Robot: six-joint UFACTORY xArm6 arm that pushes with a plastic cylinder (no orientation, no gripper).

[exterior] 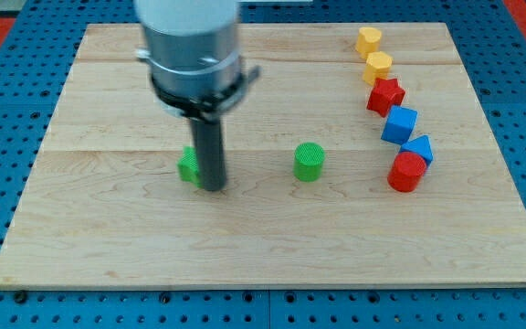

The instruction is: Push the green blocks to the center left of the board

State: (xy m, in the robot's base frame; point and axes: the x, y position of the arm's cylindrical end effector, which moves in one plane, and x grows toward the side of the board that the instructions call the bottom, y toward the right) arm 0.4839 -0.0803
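A green cylinder block (309,162) stands near the middle of the wooden board (108,238). A second green block (188,166) lies left of centre, partly hidden behind the rod, so its shape is unclear. My tip (212,187) rests on the board touching that block's right side. The green cylinder is well to the tip's right.
Several blocks form a curved column at the view's right: a yellow block (368,40), a yellow block (378,66), a red star (384,96), a blue cube (399,124), a blue block (419,147) and a red cylinder (406,172).
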